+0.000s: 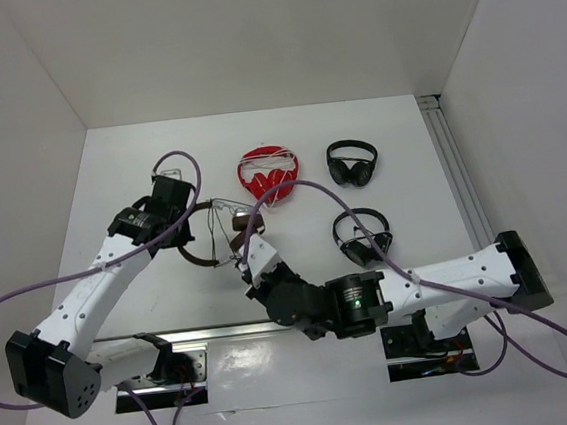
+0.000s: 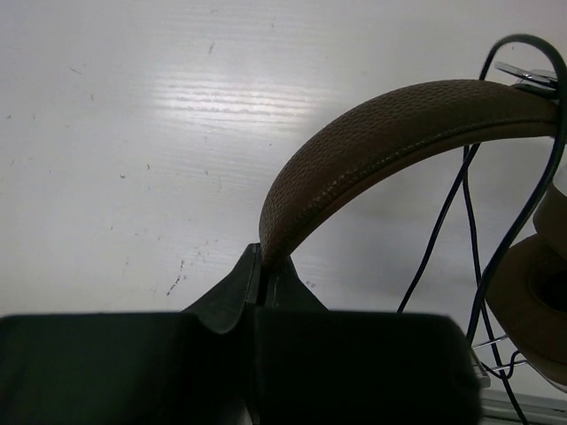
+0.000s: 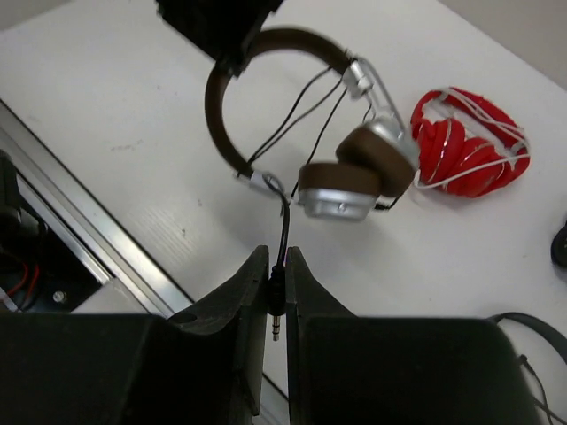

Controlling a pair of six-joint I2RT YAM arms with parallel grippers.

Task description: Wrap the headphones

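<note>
No legible text or brand anywhere, round sticker (image 1: pixel 355 302) on right arm (image 1: pixel 451 279) unreadable

headphones (image 1: pixel 239 220) left, second pair (image 1: pixel 268 174) behind-right

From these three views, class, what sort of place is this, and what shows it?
Probably a robot test cell: a white table boxed in by white panels, a left arm and right arm mounted at its edge, and a brown pair, red pair and black pairs of headphones.
</note>
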